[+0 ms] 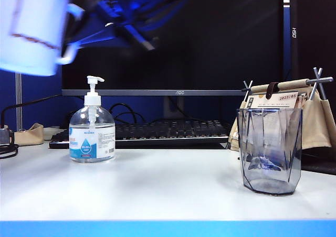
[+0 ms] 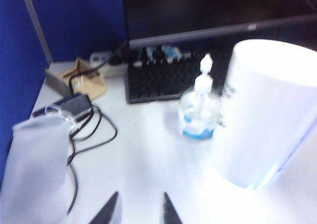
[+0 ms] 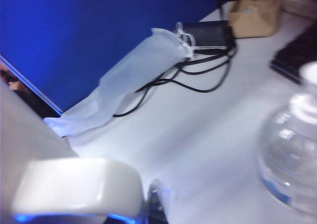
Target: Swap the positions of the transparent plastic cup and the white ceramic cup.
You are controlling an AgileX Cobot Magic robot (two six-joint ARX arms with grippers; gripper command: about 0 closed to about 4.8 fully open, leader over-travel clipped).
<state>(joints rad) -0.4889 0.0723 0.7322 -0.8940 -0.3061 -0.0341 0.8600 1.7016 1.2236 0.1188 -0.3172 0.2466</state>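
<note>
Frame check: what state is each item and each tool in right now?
white ceramic cup: airborne, tilted, held by its handle.
transparent plastic cup: upright on the table, untouched.
pump bottle: upright on the table.
right tool: shut on the white ceramic cup, far left.
left tool: open, empty, near the airborne cup.

Lighting is bright, cool and even on the white table [image 1: 173,184], with a strong blue cast. In the exterior view the glass cup [image 1: 270,149] and pump bottle [image 1: 92,127] are sharp and throw faint, soft shadows; the raised white mug [image 1: 32,27] and the arm behind it are motion-blurred. Both wrist views are soft throughout. The mug [image 2: 262,112] is overexposed in the left wrist view, its handle [image 3: 77,187] glaring in the right.
</note>
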